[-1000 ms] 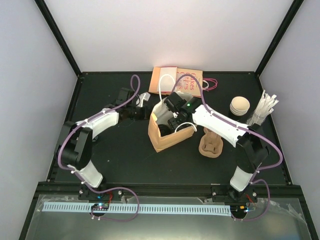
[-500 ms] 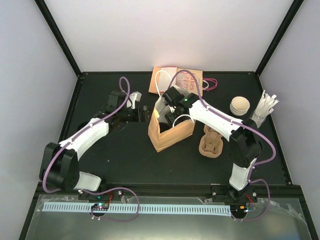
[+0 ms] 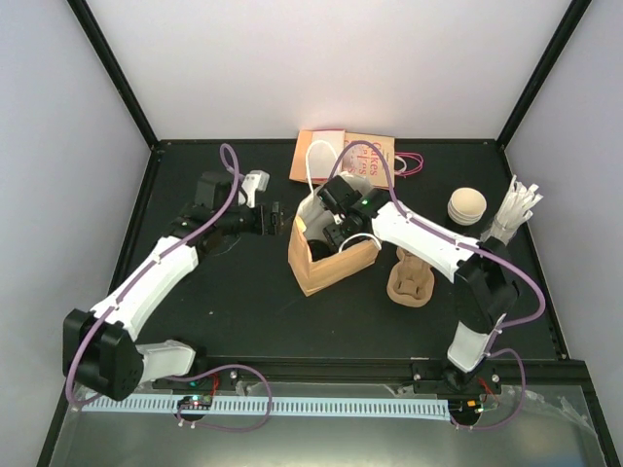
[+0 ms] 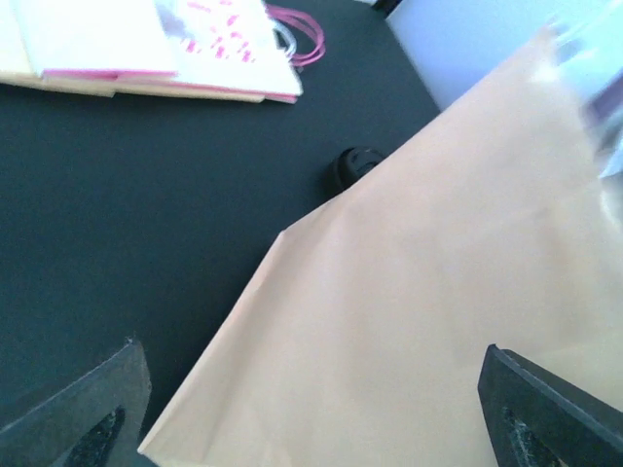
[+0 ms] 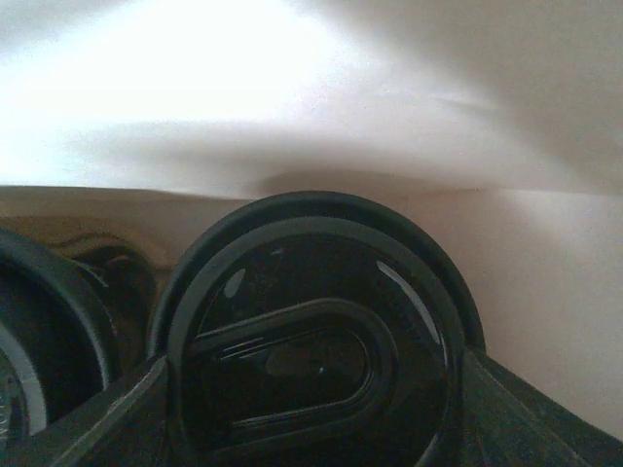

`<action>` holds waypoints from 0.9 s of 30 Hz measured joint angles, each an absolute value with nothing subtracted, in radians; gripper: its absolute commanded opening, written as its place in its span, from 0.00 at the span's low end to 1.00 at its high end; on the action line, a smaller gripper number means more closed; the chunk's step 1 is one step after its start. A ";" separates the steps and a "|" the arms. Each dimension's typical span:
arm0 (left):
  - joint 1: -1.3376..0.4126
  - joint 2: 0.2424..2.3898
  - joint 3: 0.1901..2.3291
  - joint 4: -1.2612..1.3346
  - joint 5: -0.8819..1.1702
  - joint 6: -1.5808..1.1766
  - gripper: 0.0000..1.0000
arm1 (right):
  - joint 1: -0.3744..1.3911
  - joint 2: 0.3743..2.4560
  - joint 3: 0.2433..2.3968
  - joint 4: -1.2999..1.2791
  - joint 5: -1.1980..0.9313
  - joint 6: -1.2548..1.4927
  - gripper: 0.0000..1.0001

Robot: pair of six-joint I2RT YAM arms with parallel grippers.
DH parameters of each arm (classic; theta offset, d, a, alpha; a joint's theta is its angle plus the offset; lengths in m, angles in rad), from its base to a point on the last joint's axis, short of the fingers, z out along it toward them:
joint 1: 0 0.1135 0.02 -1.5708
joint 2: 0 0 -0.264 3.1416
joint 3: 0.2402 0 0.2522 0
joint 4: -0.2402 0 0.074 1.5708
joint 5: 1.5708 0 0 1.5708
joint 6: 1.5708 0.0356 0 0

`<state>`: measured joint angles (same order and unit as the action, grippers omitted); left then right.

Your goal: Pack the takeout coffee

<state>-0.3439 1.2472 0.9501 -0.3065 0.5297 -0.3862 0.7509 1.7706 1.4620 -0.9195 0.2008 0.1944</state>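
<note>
Over the last second the left arm has swung its elbow out to the left and stretched longer. Its left fingers (image 4: 88,413) have moved slightly away from the left wall of the brown paper bag (image 3: 336,268) and stand wide, holding nothing. The bag stands upright on the worktop (image 3: 234,292), in the same place as before.

The right arm has hardly moved. It reaches over from the right and bends down into the bag's mouth. There the right fingers (image 5: 117,418) are closed on the takeout coffee (image 5: 316,360); its black lid fills the gap between them. The cup is low inside the bag, just beside a second black lid (image 5: 39,331).

I judge that the bag needs holding again for the release.
</note>
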 measured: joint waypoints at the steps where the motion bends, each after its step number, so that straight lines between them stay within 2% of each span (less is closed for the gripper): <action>1: -0.344 1.237 0.962 -0.315 0.539 -0.377 0.90 | 0.754 1.765 1.454 -0.916 0.205 0.199 0.46; 12: -0.369 1.131 1.095 -0.406 0.591 -0.237 0.83 | 0.765 1.744 1.423 -0.896 0.222 0.216 0.46; 19: -0.429 1.211 1.259 -0.553 0.547 -0.129 0.79 | 0.767 1.744 1.427 -0.900 0.224 0.215 0.47; 27: -0.506 1.354 1.420 -0.711 0.395 -0.064 0.74 | 0.768 1.745 1.429 -0.904 0.225 0.215 0.47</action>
<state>-0.5064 1.3537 1.4197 -0.7113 0.3954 -0.0635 0.7681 1.7451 1.4288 -0.9043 0.2253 0.2150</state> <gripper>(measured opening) 0.756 0.699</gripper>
